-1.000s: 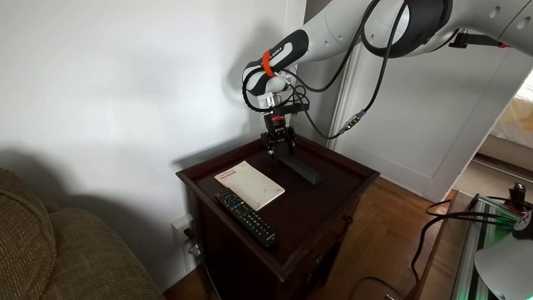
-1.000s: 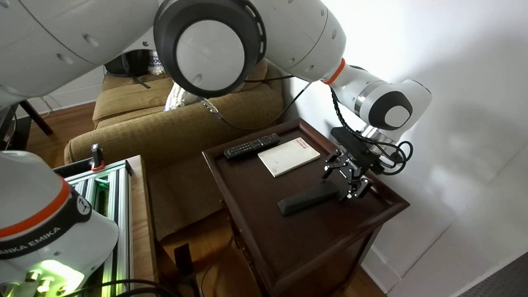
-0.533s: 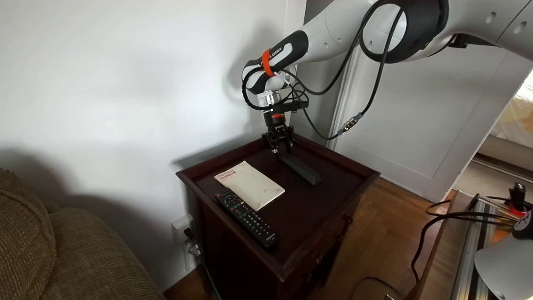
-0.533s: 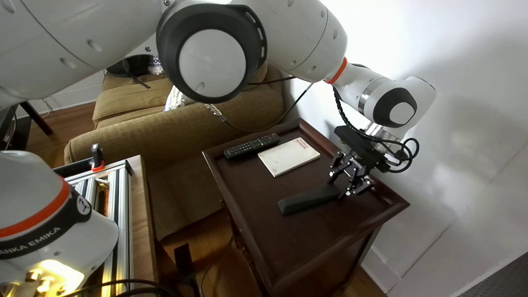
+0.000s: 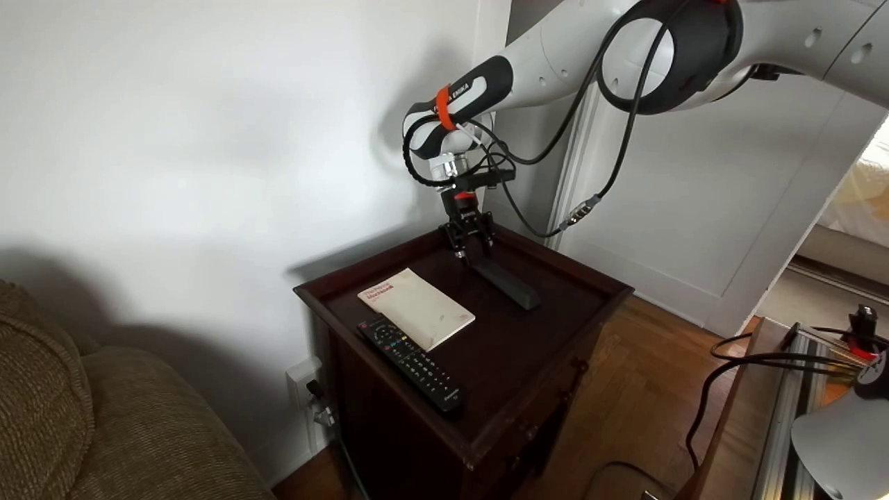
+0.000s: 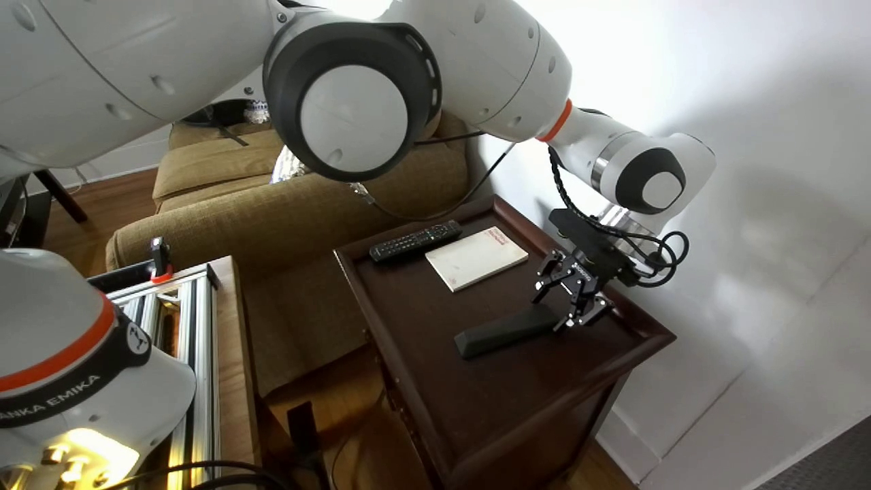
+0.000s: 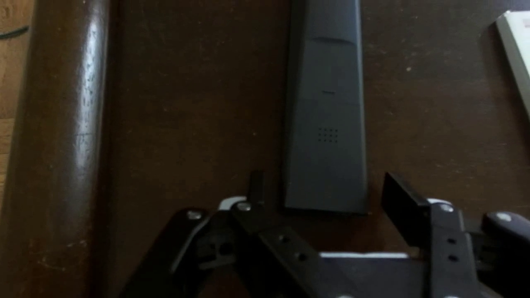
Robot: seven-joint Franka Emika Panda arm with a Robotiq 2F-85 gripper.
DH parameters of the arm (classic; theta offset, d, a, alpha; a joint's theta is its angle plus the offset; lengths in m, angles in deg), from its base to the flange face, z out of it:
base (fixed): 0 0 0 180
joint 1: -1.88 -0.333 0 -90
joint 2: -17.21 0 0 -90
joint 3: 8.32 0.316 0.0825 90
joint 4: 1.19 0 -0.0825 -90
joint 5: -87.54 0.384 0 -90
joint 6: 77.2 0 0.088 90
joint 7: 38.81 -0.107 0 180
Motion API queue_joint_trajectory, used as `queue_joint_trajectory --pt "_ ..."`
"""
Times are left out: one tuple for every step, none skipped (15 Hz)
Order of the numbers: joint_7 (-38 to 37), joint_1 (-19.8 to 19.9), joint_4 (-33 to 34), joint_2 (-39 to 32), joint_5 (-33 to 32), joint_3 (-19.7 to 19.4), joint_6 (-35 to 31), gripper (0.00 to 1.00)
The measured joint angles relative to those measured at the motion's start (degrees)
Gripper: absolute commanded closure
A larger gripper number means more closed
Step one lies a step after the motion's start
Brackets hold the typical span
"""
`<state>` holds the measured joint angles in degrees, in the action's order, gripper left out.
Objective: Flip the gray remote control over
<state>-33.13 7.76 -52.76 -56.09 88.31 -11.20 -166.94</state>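
– Where is the gray remote (image 7: pixel 329 161) found?
– On the worktop (image 7: pixel 198 103); in the wrist view it is shown from the top edge, right of centre, down into the lower half.
– And the fingers (image 7: pixel 403 207)?
– They are spread wider than the remote; its near end is seen between them, with gaps on both sides, and nothing is gripped.

The gray remote (image 6: pixel 505 332) has slid slightly along its length since half a second ago, away from the wall (image 6: pixel 769 224). The gripper (image 6: pixel 549 312) has come down a little, its fingers farther apart than they were then. The arm's big joint (image 6: pixel 354 119) sits lower in both exterior views; the base light (image 6: pixel 103 448), green a second ago, glows yellow.
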Motion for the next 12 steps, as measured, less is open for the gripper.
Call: queue_joint_trajectory --pt "0.0 0.0 0.18 -0.21 0.0 0.0 0.46 0.03" --pt "0.03 -0.02 0.3 -0.38 0.0 0.0 0.96 0.29" --pt "0.06 -0.05 0.36 -0.49 0.0 0.0 1.37 0.29" --pt "0.09 -0.08 0.4 -0.59 0.0 0.0 1.63 0.31" --pt "0.11 -0.13 0.43 -0.66 0.0 0.0 1.79 0.39" --pt "0.11 -0.18 0.47 -0.71 0.0 0.0 1.83 0.47" --pt "0.11 -0.23 0.6 -0.72 -0.1 -0.09 1.91 0.55" --pt "0.11 -0.23 0.8 -0.71 -0.14 -0.17 2.0 0.62" --pt "0.11 -0.24 0.96 -0.71 -0.27 -0.29 2.04 0.7" --pt "0.11 -0.25 1.1 -0.71 -0.39 -0.43 2.05 0.74" --pt "0.11 -0.26 1.23 -0.72 -0.42 -0.48 2.07 0.74" --pt "0.11 -0.33 1.32 -0.73 -0.42 -0.49 2.06 0.74"
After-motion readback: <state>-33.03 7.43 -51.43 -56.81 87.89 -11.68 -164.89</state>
